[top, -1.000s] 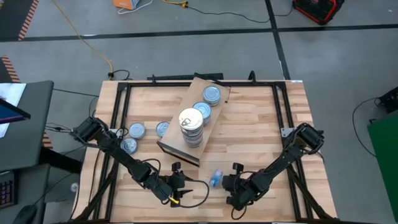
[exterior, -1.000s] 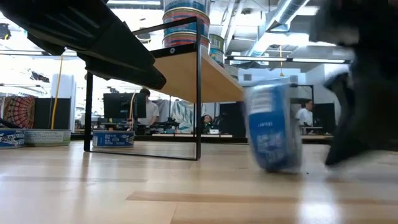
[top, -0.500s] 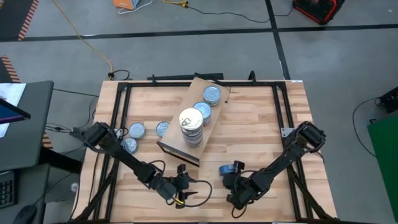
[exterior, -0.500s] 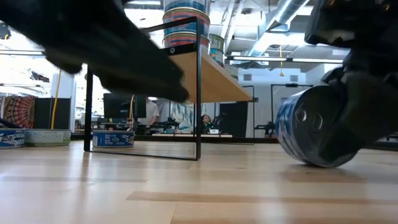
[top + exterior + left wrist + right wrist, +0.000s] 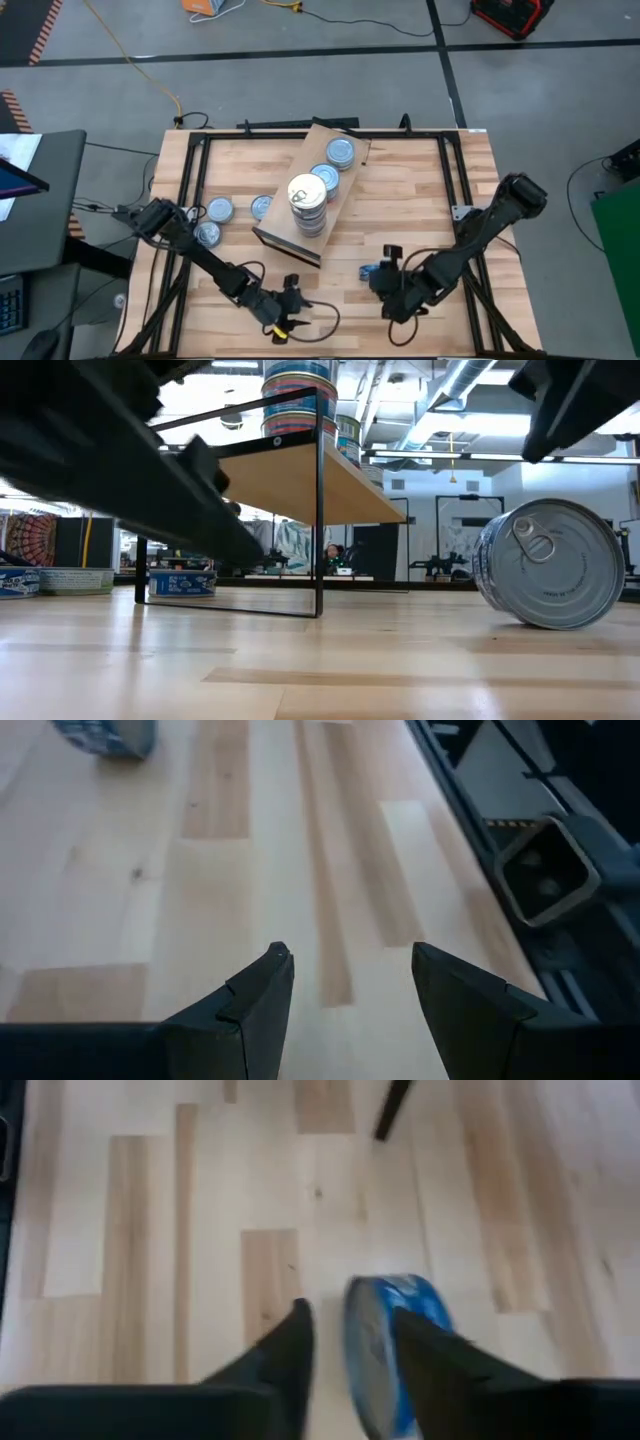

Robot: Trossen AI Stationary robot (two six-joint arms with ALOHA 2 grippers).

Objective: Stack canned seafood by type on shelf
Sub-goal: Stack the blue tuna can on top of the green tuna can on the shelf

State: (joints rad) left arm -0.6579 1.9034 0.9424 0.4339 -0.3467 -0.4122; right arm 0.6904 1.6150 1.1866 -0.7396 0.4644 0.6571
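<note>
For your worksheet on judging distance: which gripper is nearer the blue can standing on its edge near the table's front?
The right gripper: the blue can sits below its fingers. The left gripper hovers well off to that can's left.

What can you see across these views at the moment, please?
table: one, pale slatted wood, under everything
shelf: one, light wood, angled at table centre
stack of tins: one, pale lid on top, shelf's near end
single tins: two, blue-grey tops, on the shelf beyond the stack
loose tins: three, blue-grey tops, table left of shelf
tin on edge: one, blue side, silver lid, table front
left gripper: open, empty, table front
right gripper: at the tin on edge
</note>
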